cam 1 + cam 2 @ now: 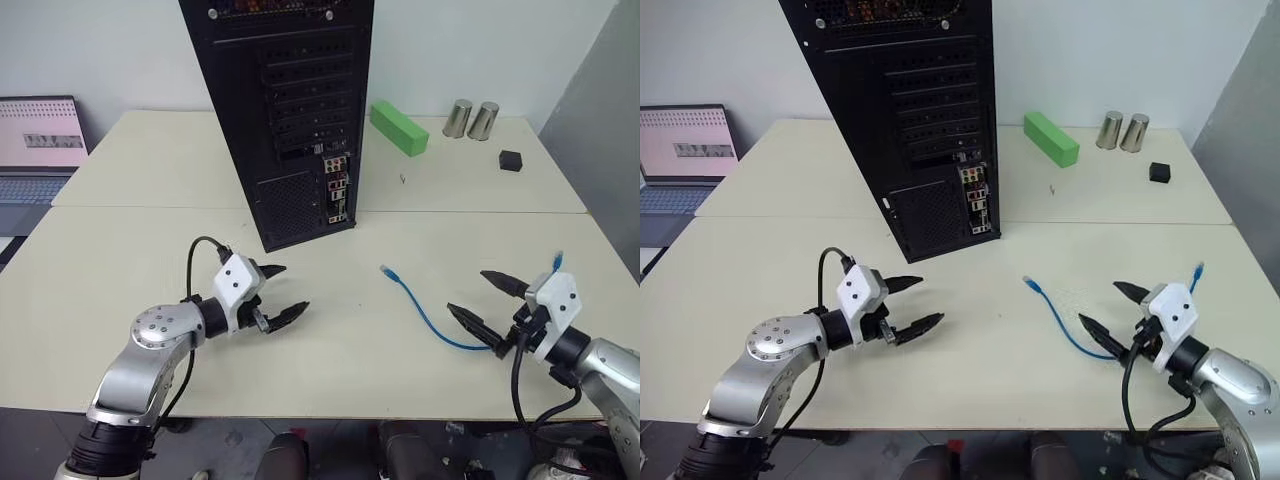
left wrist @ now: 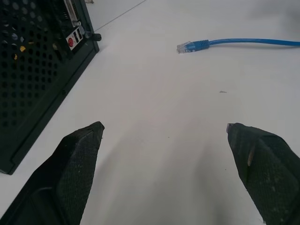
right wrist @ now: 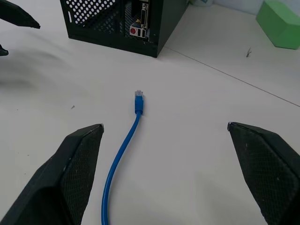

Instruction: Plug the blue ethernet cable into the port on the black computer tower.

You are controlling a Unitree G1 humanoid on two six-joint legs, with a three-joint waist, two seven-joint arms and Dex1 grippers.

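The blue ethernet cable (image 1: 425,318) lies loose on the cream table, one clear plug (image 1: 386,270) towards the tower, its other end (image 1: 557,261) beside my right wrist. The black computer tower (image 1: 290,120) stands upright at the table's middle back, its rear panel facing me. The port sits somewhere in the coloured connector strip (image 1: 336,188) low on that panel; I cannot single it out. My left gripper (image 1: 281,292) hovers open in front of the tower, holding nothing. My right gripper (image 1: 482,301) is open too, its fingers above the cable's curve, not touching it.
A green block (image 1: 399,127) and two metal cups (image 1: 471,119) stand at the back right, with a small black cube (image 1: 511,160) near them. A laptop (image 1: 38,150) sits off the table's left side. A seam (image 1: 470,211) crosses the tabletop.
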